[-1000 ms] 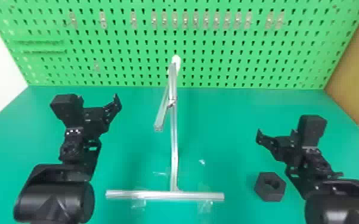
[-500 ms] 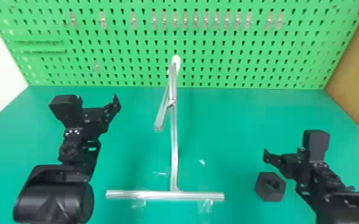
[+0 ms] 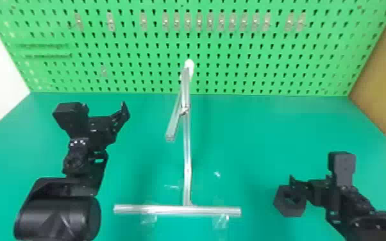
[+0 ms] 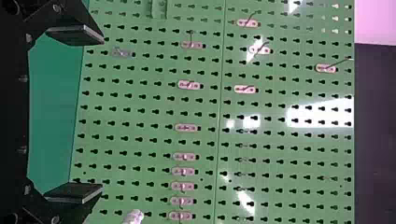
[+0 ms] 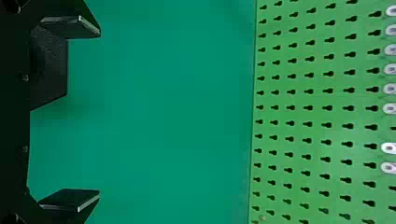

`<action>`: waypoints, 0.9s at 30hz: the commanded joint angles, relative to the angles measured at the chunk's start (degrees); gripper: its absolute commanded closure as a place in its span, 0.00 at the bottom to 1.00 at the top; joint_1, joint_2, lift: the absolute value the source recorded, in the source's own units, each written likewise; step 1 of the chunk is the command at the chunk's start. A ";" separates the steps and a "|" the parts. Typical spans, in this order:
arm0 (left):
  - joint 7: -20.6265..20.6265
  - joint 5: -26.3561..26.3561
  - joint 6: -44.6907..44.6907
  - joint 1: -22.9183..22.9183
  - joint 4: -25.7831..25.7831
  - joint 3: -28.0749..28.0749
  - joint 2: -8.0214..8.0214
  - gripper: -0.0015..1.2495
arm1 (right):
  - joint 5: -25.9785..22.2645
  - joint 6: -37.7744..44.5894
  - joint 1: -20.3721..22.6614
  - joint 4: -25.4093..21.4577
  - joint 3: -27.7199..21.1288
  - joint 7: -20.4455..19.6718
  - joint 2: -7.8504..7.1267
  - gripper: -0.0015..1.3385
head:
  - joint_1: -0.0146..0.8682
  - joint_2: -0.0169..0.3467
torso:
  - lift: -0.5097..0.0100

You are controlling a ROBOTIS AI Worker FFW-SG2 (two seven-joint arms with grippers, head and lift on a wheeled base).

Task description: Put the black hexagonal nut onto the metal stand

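By right hand [image 3: 310, 179], perhaps touching: matte, black hexagonal nut [image 3: 287, 209].

So the stand [image 3: 187, 160] is smooth, shiny, silvery metal, with a white, plastic-looking tip [image 3: 189, 65] up at 12 o'clock in the head view. The nut [image 3: 288, 210] at 4 o'clock looks like matt black plastic. Counter [image 3: 250, 134] is smooth, pretty matt. Glossy clear tape [image 3: 149, 219] around 6 o'clock. Board [image 3: 330, 69] at 12 looks smooth, and it's throwing glare in the left wrist view.
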 commanded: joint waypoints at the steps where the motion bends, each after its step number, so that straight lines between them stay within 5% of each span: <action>1: 0.00 0.00 0.00 0.00 0.00 0.00 0.00 0.13 | 1.13 0.24 -0.58 1.74 -0.36 0.35 0.35 0.07 | 0.80 0.27 | 0.98; 27: 0.00 0.00 0.00 -0.09 0.09 -0.09 0.00 0.13 | 3.15 1.30 -0.75 4.73 -1.15 1.32 0.26 0.07 | 0.80 0.27 | 0.98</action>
